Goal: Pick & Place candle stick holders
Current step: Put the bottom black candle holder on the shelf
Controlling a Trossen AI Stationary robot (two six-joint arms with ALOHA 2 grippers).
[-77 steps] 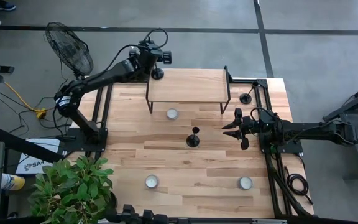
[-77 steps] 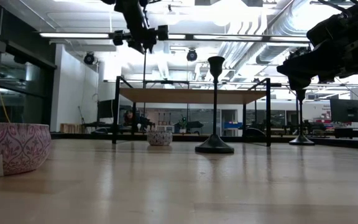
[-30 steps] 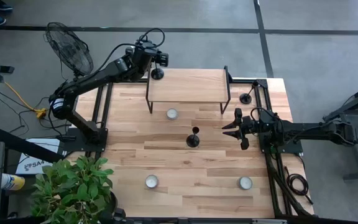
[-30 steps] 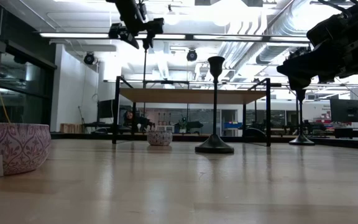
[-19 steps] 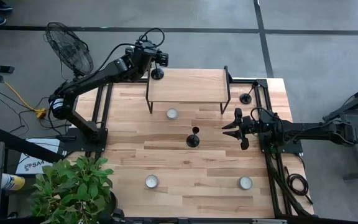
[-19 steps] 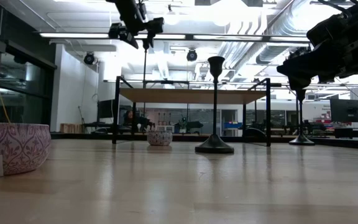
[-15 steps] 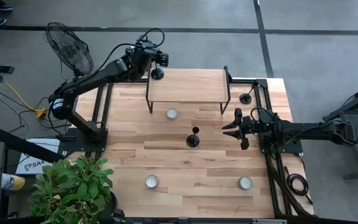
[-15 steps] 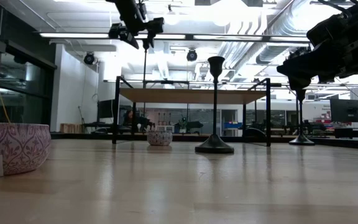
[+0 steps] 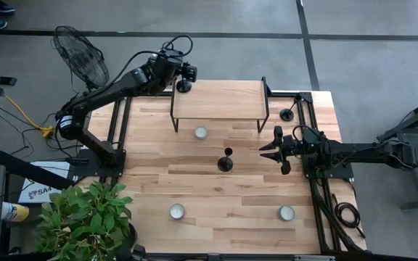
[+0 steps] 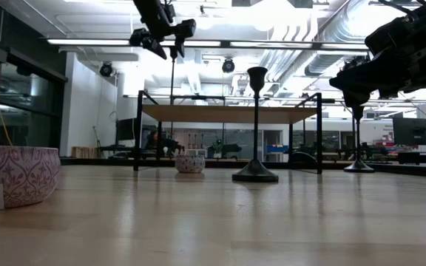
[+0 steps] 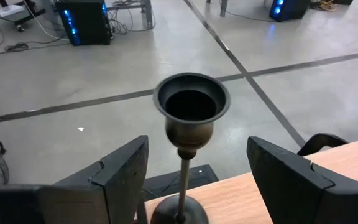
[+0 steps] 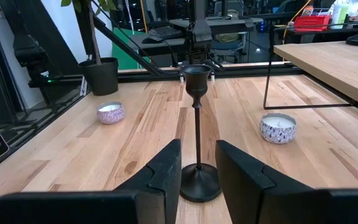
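Observation:
Three black candle stick holders stand upright on their round bases. One [image 9: 183,86] is on the shelf's far left corner, one [image 9: 226,162] in the middle of the table, one [image 9: 287,114] at the far right. My left gripper [image 11: 197,146] is open around the top of the far-left holder. Its fingers stand on either side of the stem just under the cup [image 11: 191,104], touching nothing. In the high view that gripper [image 9: 185,72] is over the corner. My right gripper [image 12: 198,144] waits open at the right edge, level, facing the middle holder [image 12: 196,127].
A wooden shelf on a black frame [image 9: 220,100] stands at the far middle, with the far-left holder on top. Three small candle tins [image 9: 201,133] [image 9: 176,212] [image 9: 287,213] sit on the table. A potted plant [image 9: 85,221] is at the near left corner.
My left gripper has tipped and turned a little at the wrist while staying around the top of the far-left holder. The holder has not moved.

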